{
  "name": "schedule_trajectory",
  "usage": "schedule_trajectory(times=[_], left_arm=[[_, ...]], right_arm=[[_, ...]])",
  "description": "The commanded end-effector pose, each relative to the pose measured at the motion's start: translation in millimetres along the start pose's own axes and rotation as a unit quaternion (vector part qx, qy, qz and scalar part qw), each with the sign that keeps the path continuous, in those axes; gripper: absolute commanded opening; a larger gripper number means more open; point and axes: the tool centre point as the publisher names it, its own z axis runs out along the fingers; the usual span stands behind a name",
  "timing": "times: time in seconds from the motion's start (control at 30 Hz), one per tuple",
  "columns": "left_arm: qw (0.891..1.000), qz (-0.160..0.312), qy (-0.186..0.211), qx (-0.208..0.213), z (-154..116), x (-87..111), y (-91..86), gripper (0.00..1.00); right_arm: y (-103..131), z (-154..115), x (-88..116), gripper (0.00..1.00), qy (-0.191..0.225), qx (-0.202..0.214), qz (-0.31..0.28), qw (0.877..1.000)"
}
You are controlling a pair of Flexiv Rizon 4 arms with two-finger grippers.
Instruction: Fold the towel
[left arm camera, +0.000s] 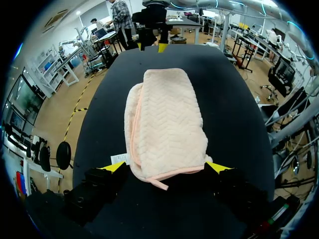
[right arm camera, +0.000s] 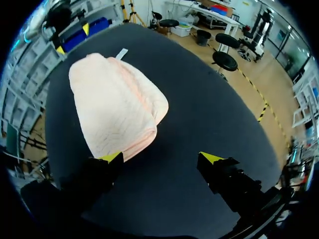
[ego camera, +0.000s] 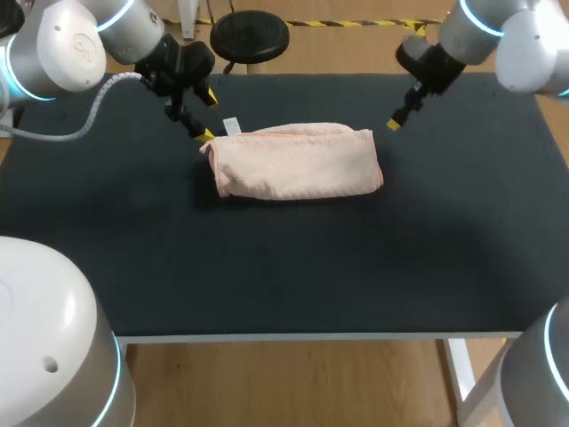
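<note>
Left end effector is spread, with the short end of the towel lying between its tips, not visibly pinched. The towel sits doubled over, mid-counter toward the back, its long axis running straight away from that end effector toward the right one. Right end effector is also spread, holding nothing, with the towel's far end beside one tip. Left arm is nearer. The counter is dark.
</note>
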Motion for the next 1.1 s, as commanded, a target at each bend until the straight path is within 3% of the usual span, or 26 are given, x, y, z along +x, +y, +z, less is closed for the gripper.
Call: schedule_trajectory(times=[0.03,0.07,0.5,0.6,0.67,0.87,1.1], left_arm=[[1.0,0.001,0.0,0.001,0.7,-0.4,0.6,1.0],[1.0,0.001,0.0,0.001,0.7,-0.4,0.6,1.0],[1.0,0.001,0.0,0.001,0.7,-0.4,0.6,1.0],[1.0,0.001,0.0,0.001,0.7,-0.4,0.6,1.0],[1.0,0.001,0.0,0.001,0.7,-0.4,0.6,1.0],[1.0,0.001,0.0,0.001,0.7,-0.4,0.6,1.0],[1.0,0.001,0.0,0.001,0.7,-0.4,0.6,1.0]], right_arm=[[2.5,1.1,10.3,1.0,0.269,-0.212,0.263,0.902],[6.7,0.7,21.0,1.0,0.196,-0.178,0.208,0.942],[6.7,0.7,21.0,1.0,0.196,-0.178,0.208,0.942],[-1.1,5.4,17.4,1.0,0.235,-0.213,0.274,0.908],[-7.8,10.5,21.8,1.0,0.251,-0.214,0.294,0.897],[-18.9,21.3,34.0,1.0,0.275,-0.194,0.31,0.889],[-24.4,28.9,39.5,1.0,0.273,-0.169,0.315,0.893]])
